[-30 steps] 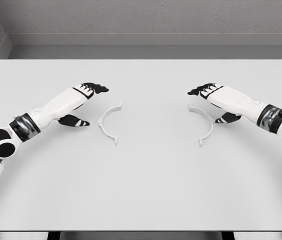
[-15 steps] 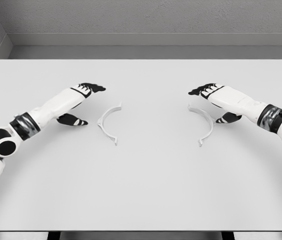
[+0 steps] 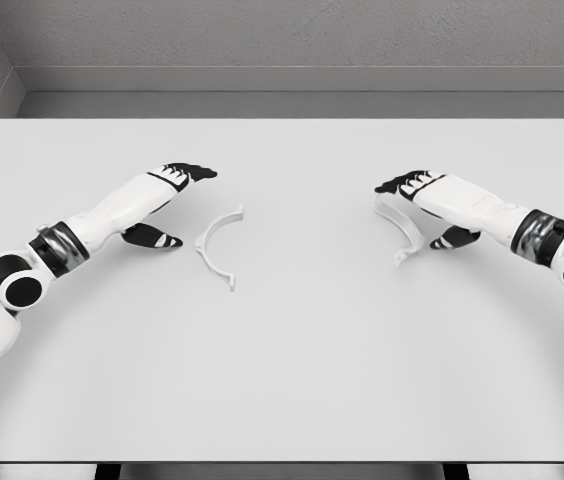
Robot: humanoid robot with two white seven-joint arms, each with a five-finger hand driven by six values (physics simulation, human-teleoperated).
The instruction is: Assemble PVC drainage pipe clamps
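While table bears left clamp half, right hand grips right clamp half

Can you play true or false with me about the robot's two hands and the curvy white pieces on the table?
1. There are two curved clamp halves. True: the left clamp half and the right clamp half.
2. The two halves are joined into a ring. False: they are far apart on the table.
3. The left hand is holding the left clamp half. False: it is beside it, not touching, fingers open.
4. The right hand is right at its clamp half. True, though a firm grip cannot be seen.
5. A red pipe lies on the table. False: none is there.
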